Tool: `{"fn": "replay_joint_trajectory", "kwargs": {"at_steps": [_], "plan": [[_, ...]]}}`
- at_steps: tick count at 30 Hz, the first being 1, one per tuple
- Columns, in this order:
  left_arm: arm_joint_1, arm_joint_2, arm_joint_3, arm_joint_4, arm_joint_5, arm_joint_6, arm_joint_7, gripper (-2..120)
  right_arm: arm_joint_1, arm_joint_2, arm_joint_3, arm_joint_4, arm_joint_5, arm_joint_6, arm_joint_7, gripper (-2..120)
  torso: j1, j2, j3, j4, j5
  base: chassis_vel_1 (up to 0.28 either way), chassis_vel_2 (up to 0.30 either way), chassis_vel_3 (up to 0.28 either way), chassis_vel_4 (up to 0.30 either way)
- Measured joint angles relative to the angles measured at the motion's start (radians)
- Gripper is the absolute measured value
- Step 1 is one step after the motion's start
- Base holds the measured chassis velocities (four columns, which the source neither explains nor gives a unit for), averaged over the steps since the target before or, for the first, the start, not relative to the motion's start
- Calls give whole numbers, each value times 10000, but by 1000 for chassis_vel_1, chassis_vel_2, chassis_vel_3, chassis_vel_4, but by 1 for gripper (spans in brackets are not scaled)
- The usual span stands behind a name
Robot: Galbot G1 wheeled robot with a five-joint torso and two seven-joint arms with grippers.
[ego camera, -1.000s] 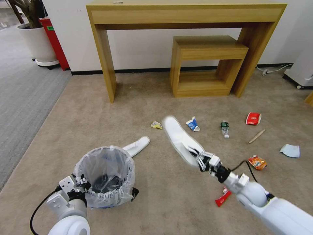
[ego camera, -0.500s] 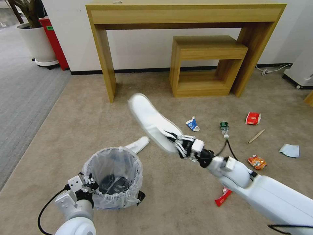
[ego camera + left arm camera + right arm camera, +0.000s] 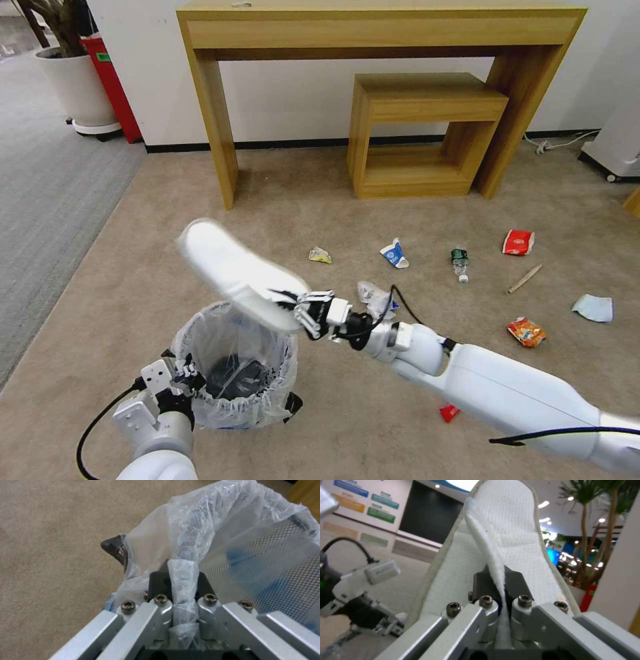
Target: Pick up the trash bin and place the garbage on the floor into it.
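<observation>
Bottom left of the head view: left hand (image 3: 175, 381) pinching the near rim of the trash bin (image 3: 233, 363), jaws pressed together on bag liner and rim, clear in the left wrist view (image 3: 180, 597). Bin looks lifted or tilted off the carpet (image 3: 347, 413), can't tell which; something dark lies in the bottom of it, can't make out what. Right hand (image 3: 303, 308) reaches across frame centre, clamped on the fabric strap of a white slipper (image 3: 233, 273), which sticks out toward upper left, above the bin's far rim, not inside yet; right wrist view shows the strap squeezed between the jaws (image 3: 501, 585). Judgement: bin pickup done, first slipper about to go in, most litter still to do. Left on the floor, near to far: red wrapper (image 3: 449, 413) low centre-right, partly behind the right arm; orange packet (image 3: 526, 331) right; crumpled clear plastic (image 3: 373, 295) just past the right wrist; pale blue mask (image 3: 593, 308) far right; wooden stick (image 3: 525, 278); green-label bottle (image 3: 459, 261); blue-white carton (image 3: 394, 253); small yellow wrapper (image 3: 320, 255); second red wrapper (image 3: 518, 242) upper right of the litter. Only one slipper can be made out here. Behind, a wooden tabletop (image 3: 380, 17) against the wall with a small wooden shelf unit (image 3: 427, 133) under it; plant pot (image 3: 77, 90) at upper left.
</observation>
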Motion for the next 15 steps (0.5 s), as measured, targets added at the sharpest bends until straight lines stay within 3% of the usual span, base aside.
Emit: {"fn": "replay_joint_trajectory", "kwargs": {"at_steps": [6,15], "plan": [[31,0,0,-58,2,0,4,3,170,178,-292,-146,-26,30,0,0,0,0,0,0,0,0,0,0,0],[267,-143,124,-338,172,12,56,3,1005,1348,-1862,-1357,-281,143,3,0,0,0,0,1,1,0,0,0,0]]}}
